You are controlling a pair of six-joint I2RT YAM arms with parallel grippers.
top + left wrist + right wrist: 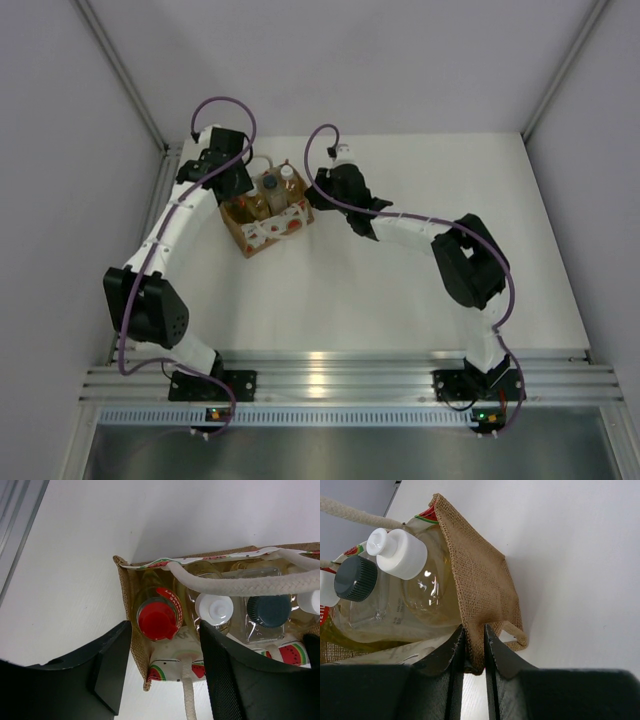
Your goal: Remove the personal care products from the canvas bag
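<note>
The canvas bag stands upright at the back left of the table, with the bottles of amber-yellow liquid inside. In the left wrist view I see the red-capped bottle, a white-capped one, the dark-capped squarish one and a second white cap under the white handle. My left gripper is open above the bag's end, its fingers either side of the red cap. My right gripper is shut on the bag's brown side wall, beside a white-capped bottle.
The white table is enclosed by grey walls at the back and sides. A metal rail runs along the table's left edge close to the bag. Both arms reach to the back left.
</note>
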